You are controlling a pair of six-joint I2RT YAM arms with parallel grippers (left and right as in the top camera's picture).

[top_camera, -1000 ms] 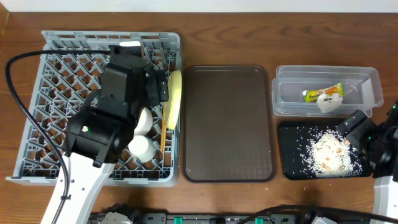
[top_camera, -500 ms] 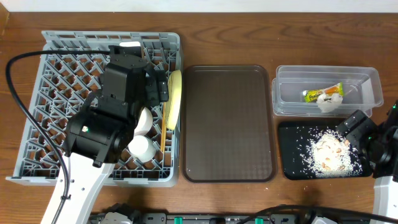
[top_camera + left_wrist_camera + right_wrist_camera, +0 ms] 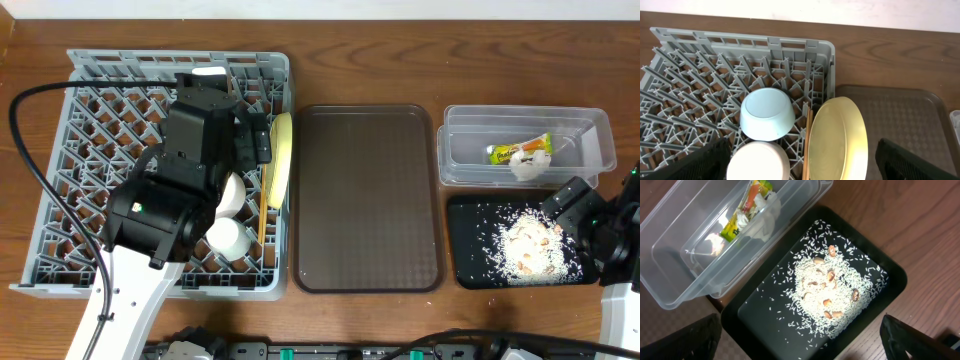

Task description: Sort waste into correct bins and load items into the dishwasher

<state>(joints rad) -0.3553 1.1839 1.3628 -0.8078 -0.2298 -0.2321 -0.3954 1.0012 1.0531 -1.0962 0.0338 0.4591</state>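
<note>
Left wrist view showed the left gripper (image 3: pixel 805 162) spread wide, its two black fingers at the 7 and 5 o'clock corners with nothing held between them. Directly under that gap stood the yellow-green plate (image 3: pixel 837 137) on edge, with the chopsticks (image 3: pixel 807 145) upright against its 9 o'clock side. The light blue bowl (image 3: pixel 767 114) lay mouth-down at 10 o'clock and a white vessel (image 3: pixel 760 161), bowl or cup I could not tell, at 8 o'clock. All of them sat among the pegs of the grey dish rack (image 3: pixel 790 50), and the brown tray (image 3: pixel 900 115) lay bare at 3 o'clock. In the right wrist view the right gripper (image 3: pixel 805 340) was equally wide and empty above the black tray (image 3: pixel 760 315), which held the rice and beige scraps (image 3: pixel 825 290). At 10 o'clock the clear tub (image 3: pixel 670 255) held the wrapper (image 3: pixel 742 215) and the tissue (image 3: pixel 765 222). The rice and scraps still lay on the black tray, so the step in hand was probably the right arm's work at that tray. Clearing the left arm from the rack would best be done by rising straight up with the fingers wide, since brushing the plate's rim could tip it and knock the chopsticks loose.
</note>
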